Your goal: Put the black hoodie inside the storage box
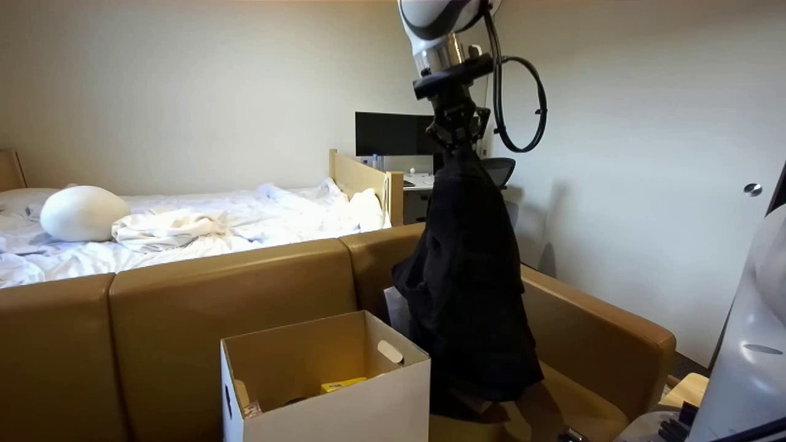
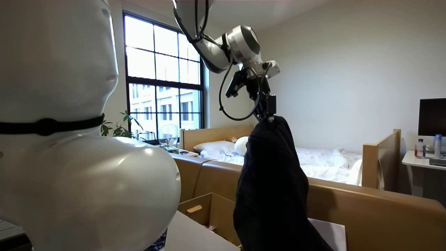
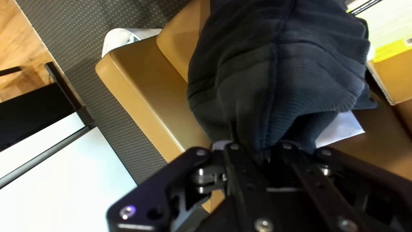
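Observation:
My gripper (image 1: 457, 146) is shut on the top of the black hoodie (image 1: 470, 276). The hoodie hangs in a long drape below the gripper in both exterior views (image 2: 273, 188). In the wrist view the hoodie (image 3: 276, 71) runs up from between the fingers (image 3: 260, 149), fabric pinched there. The storage box (image 1: 344, 408), white outside and tan inside, stands open on the sofa. The hoodie hangs beside the box, outside its walls; I cannot tell whether its lower end touches the seat. The box also shows behind the hoodie (image 2: 197, 228) and in part at the wrist view's right edge (image 3: 397, 80).
A yellow item (image 1: 342, 385) lies inside the box. A brown sofa (image 1: 233, 288) has its backrest behind the box and an armrest (image 1: 602, 301) beside the hoodie. A white card (image 2: 329, 232) leans behind the hoodie. A bed (image 1: 295, 209) stands behind the sofa.

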Controlling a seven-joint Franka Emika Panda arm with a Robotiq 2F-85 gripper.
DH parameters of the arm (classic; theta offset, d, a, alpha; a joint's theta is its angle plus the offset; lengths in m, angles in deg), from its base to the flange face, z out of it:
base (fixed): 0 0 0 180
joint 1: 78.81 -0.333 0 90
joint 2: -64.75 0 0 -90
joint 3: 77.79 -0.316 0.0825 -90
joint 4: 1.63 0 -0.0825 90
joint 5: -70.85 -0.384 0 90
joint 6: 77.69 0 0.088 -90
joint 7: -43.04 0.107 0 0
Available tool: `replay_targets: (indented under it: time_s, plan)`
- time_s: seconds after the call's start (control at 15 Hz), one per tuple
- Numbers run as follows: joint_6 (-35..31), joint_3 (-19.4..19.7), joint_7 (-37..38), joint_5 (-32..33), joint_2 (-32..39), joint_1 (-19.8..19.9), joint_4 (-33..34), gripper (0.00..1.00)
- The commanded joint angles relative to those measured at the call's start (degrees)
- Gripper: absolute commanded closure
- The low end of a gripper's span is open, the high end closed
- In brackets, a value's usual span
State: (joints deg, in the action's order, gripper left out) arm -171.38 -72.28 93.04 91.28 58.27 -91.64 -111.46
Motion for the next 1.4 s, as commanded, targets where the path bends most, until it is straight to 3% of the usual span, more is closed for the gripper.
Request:
replay_targets:
  time_s: [0.0, 0.07, 0.13, 0.33, 0.53, 0.6, 0.73, 1.07, 1.2, 1.33]
  plan:
    - [5.96, -4.65, -4.44, -3.87, -9.75, 4.82, 0.47, 0.93]
    - [8.86, -4.83, -6.70, -4.91, -11.22, 5.94, 1.64, 0.93]
    - [4.97, -6.66, -2.61, -3.59, -7.06, 6.45, 0.52, 0.84]
    - [7.81, -6.87, -5.67, -4.95, -11.26, 8.14, 0.96, 0.84]
    - [7.85, -6.87, -5.73, -4.97, -10.96, 8.17, 0.84, 0.84]
    - [7.21, -7.29, -5.63, -3.70, -11.23, 8.05, 0.64, 0.94]
    - [5.81, -9.11, -4.87, -0.44, -11.79, 8.77, 3.53, 0.93]
    - [9.09, -14.61, -1.98, 7.45, -7.89, 10.52, 21.05, 0.94]
    - [9.36, -15.64, 0.57, 9.81, -6.56, 9.23, 27.59, 0.93]
    - [9.75, -19.06, 3.26, 12.18, -4.61, 10.10, 34.58, 0.93]
